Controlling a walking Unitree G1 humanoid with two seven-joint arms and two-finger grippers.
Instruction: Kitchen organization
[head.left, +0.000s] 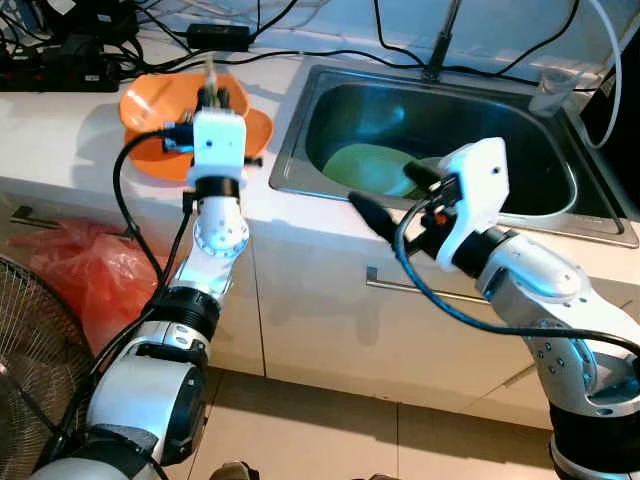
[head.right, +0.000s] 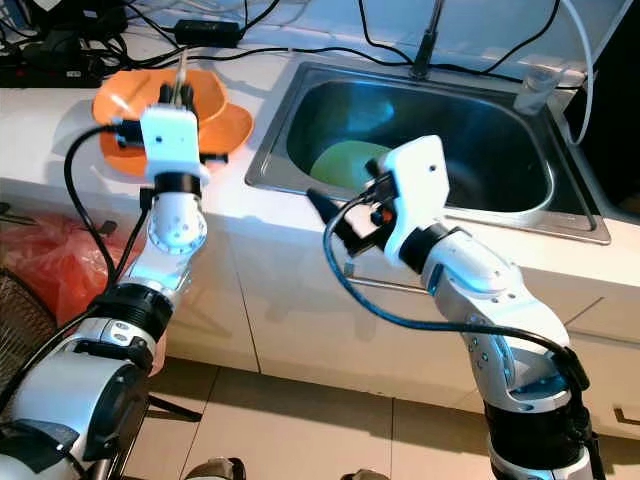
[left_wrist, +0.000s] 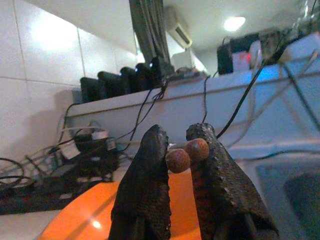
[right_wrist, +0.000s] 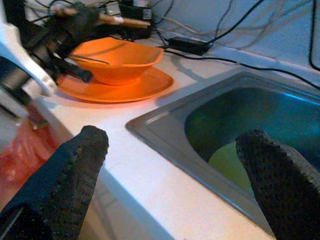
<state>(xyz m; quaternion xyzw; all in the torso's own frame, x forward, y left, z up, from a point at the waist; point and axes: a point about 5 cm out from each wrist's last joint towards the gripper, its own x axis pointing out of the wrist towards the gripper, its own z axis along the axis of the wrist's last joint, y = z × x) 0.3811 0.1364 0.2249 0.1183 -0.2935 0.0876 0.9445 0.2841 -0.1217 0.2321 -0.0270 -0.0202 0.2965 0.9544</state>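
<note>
1. Nearest the head camera, low in the frame, are the robot's two silver arms; the right gripper (head.left: 385, 200) is held above the front edge of the counter beside the sink, its two black fingers (right_wrist: 65, 177) spread wide with nothing between them.
2. At the upper left of the frame, the left gripper (left_wrist: 179, 150) is raised over the orange bowl (right_wrist: 117, 60), its fingers closed on a pair of chopsticks (left_wrist: 186, 154) whose round ends show between the pads.
3. That bowl sits on an orange plate (right_wrist: 120, 87) on the white counter (head.left: 80, 140), beside the steel sink (head.left: 300, 140).
4. Inside the sink lies a pale green plate (head.left: 370, 168), and black cables (head.left: 270, 45) trail along the back wall in the upper part of the frame.
5. By the look of it, the step in hand is taking the chopsticks away from the orange dishes, while the green plate is not yet dealt with.
6. Next, the left gripper would probably need to carry the chopsticks over to the sink by the green plate; the right gripper would stay beside the sink, keeping clear of the cables.
</note>
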